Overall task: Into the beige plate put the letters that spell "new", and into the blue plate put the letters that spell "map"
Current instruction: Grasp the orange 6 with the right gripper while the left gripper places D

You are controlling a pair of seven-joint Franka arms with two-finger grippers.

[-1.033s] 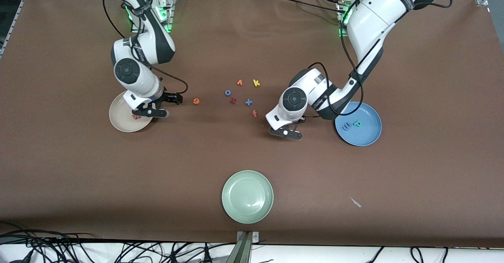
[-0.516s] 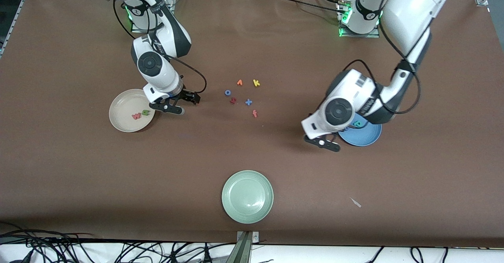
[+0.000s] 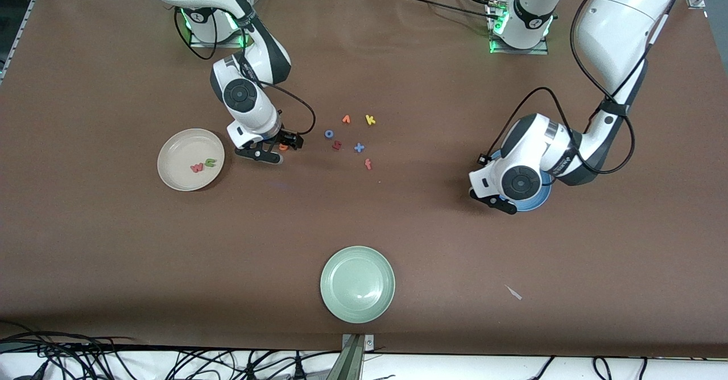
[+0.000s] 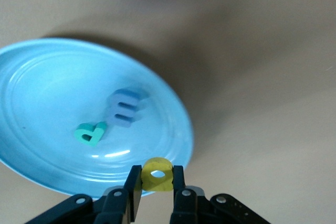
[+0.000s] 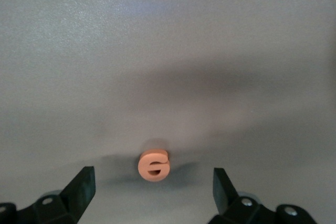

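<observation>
yellow a (image 4: 157, 176): small rounded foam letter, one hole.

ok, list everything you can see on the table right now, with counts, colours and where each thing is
Beige plate: one, right arm's end, holding pink w and green n.
Blue plate: one, left arm's end, holding blue m and teal p.
Green plate: one, nearest the camera.
Orange e: one, on the cloth.
Loose letters: six, mid-table.
Right gripper: open over the e.
Left gripper: shut on yellow a, over the blue plate.
</observation>
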